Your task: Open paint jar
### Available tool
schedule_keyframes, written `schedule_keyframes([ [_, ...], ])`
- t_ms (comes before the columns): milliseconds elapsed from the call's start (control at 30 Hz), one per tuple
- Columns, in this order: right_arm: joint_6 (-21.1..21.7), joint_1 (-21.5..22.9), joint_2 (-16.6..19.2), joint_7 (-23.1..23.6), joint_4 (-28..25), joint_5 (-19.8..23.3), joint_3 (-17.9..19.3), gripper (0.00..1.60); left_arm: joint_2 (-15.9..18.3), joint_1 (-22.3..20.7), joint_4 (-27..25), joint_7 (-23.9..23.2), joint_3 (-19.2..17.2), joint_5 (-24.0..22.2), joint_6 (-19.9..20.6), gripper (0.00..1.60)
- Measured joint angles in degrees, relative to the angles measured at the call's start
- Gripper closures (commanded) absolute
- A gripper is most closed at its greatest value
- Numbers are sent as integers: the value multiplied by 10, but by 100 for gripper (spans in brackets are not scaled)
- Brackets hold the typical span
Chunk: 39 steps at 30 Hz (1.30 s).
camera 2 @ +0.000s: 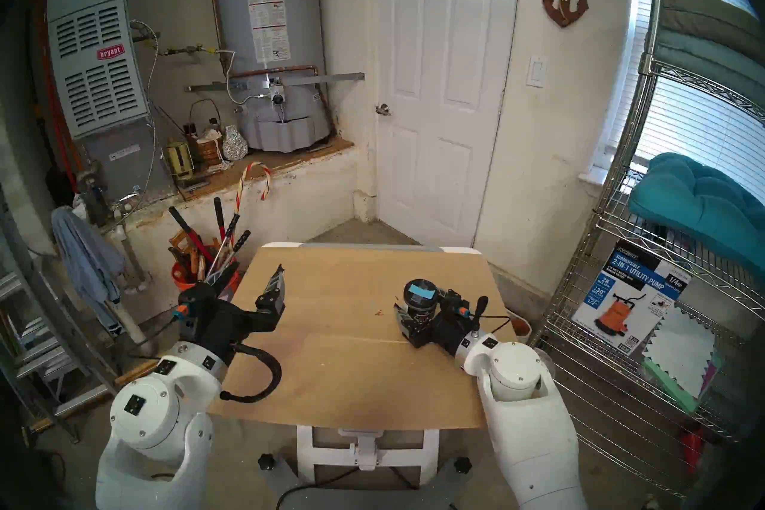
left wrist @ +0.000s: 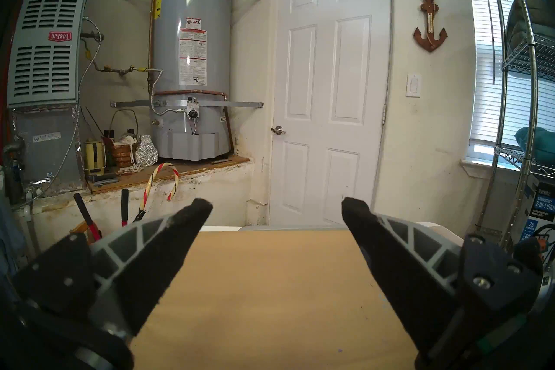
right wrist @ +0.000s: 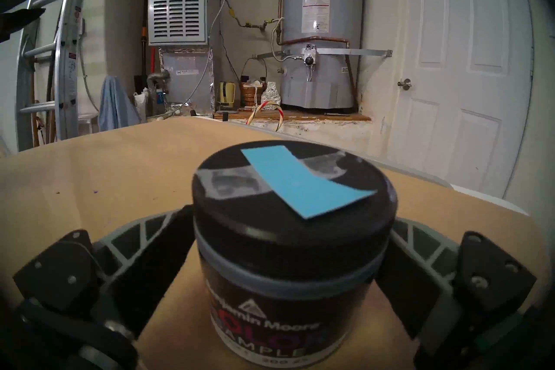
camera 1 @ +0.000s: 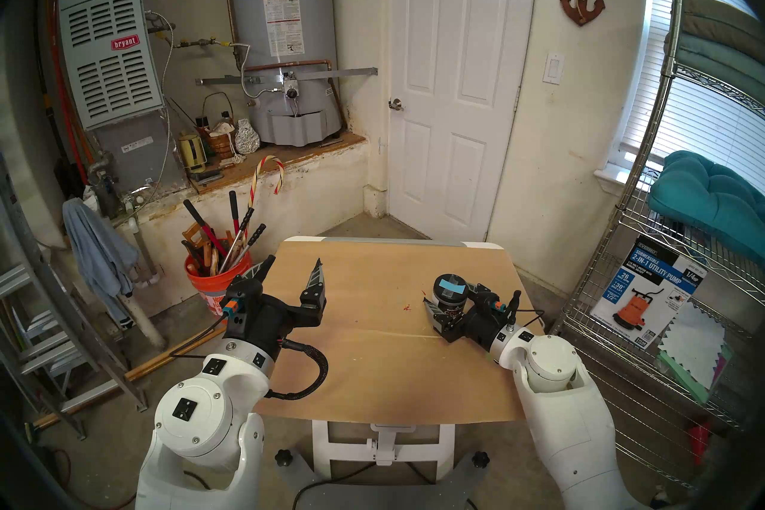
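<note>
The paint jar [camera 1: 450, 302] stands upright on the right side of the wooden table [camera 1: 372, 364]. It has a dark label with red lettering and a black screw lid [right wrist: 292, 210] bearing a light-blue tape strip [right wrist: 303, 183]. The lid is on. My right gripper [camera 1: 449, 296] is shut on the jar's body, one finger on each side, as the right wrist view [right wrist: 292, 228] shows. My left gripper [camera 1: 294, 265] is open and empty above the table's left part, well apart from the jar; it also shows in the left wrist view [left wrist: 277, 204].
An orange bucket of long-handled tools [camera 1: 217, 285] stands by the table's left edge. A wire shelf [camera 1: 645, 289] with a pump box is close on the right. A ladder [camera 1: 49, 310] leans at far left. Small red specks [camera 1: 407, 306] mark the table.
</note>
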Motion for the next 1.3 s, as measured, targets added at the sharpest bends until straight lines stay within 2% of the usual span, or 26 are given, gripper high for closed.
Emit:
schedule_keyframes([
  [333,-2,5,2,27,1,10,-9,0,0,0,0,0,0,0,0,0],
  [633,-3,-9,-1,43,-14,13,-20,0,-1,0,0,0,0,0,0,0],
  [1300,-7,-33,-31,32,-44,6,-66,0,-1,0,0,-1,0,1,0,0],
])
